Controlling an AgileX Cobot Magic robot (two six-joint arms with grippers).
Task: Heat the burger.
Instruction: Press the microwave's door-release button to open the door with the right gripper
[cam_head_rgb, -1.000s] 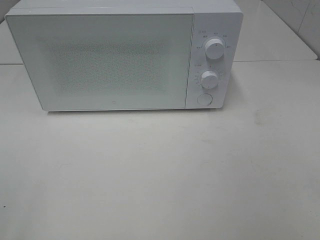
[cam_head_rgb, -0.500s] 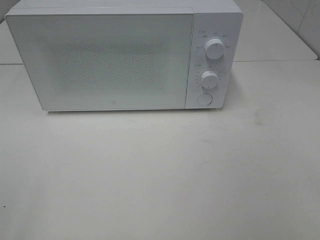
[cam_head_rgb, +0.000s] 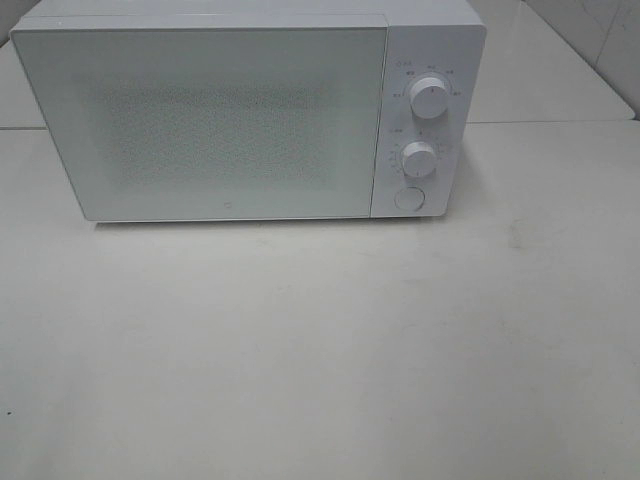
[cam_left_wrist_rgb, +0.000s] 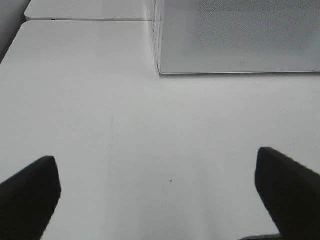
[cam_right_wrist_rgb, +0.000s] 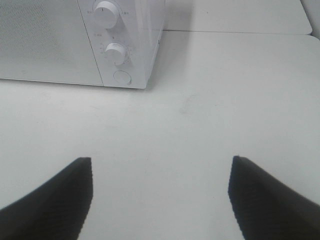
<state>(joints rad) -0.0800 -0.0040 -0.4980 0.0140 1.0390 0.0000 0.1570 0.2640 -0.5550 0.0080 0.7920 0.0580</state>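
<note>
The burger is out of view in every frame. A white microwave (cam_head_rgb: 245, 110) stands at the back of the table with its door (cam_head_rgb: 200, 125) closed; nothing can be made out behind the speckled window. In the left wrist view my left gripper (cam_left_wrist_rgb: 157, 192) hangs open over bare table, well short of the microwave's (cam_left_wrist_rgb: 235, 37) front. My right gripper (cam_right_wrist_rgb: 161, 192) is open too, over bare table in front of the microwave's (cam_right_wrist_rgb: 75, 40) control panel. Neither gripper shows in the exterior high view.
The panel carries two white knobs (cam_head_rgb: 430, 97) (cam_head_rgb: 420, 158) and a round button (cam_head_rgb: 408, 198). The white table (cam_head_rgb: 320, 350) spreads in front of the microwave. A second table surface (cam_head_rgb: 540, 70) adjoins at the back right.
</note>
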